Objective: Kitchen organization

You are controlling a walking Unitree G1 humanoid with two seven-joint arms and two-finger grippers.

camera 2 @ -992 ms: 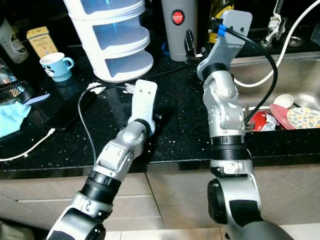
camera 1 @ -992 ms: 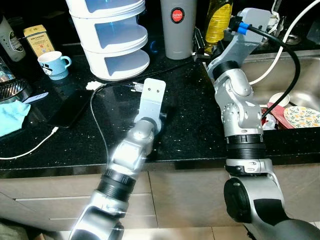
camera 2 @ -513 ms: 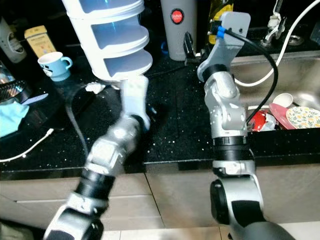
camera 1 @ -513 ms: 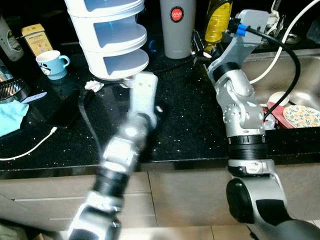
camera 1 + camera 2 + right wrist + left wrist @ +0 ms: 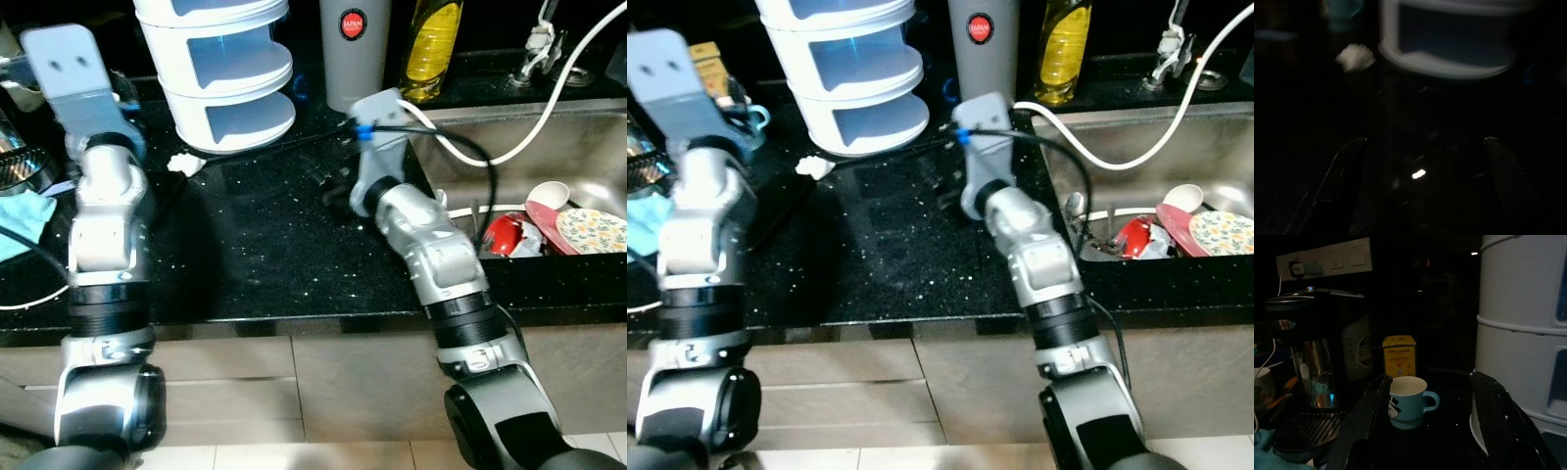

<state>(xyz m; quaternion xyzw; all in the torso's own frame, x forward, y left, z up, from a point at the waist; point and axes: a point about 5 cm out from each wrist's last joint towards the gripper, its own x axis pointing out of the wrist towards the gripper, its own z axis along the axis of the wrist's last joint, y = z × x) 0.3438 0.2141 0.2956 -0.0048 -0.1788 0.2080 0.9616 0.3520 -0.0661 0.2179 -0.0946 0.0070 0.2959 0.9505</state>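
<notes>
On the black counter (image 5: pixel 255 255), largest item first: white stacked container (image 5: pixel 220 69) at the back, sink (image 5: pixel 549 157) to the robot's right holding dishes, grey flask (image 5: pixel 355 49) and yellow oil bottle (image 5: pixel 431 44) behind. Smaller: kettle (image 5: pixel 1310 357) and yellow tea box (image 5: pixel 1399 355) at far left, then the blue cup (image 5: pixel 1409 401), standing upright on the counter just in front of the tea box and near the container's base. Left gripper (image 5: pixel 1430 431) is raised at the counter's left end, fingers spread wide, cup framed between them but well short of contact. Right gripper (image 5: pixel 1420 191) hovers low over mid-counter, fingers apart, nothing between them (view dark and blurred). Likely step: reach for the cup. Advice: advance level, keep the cup centred, clear the container wall beside the one finger, close on the body rather than the handle.
</notes>
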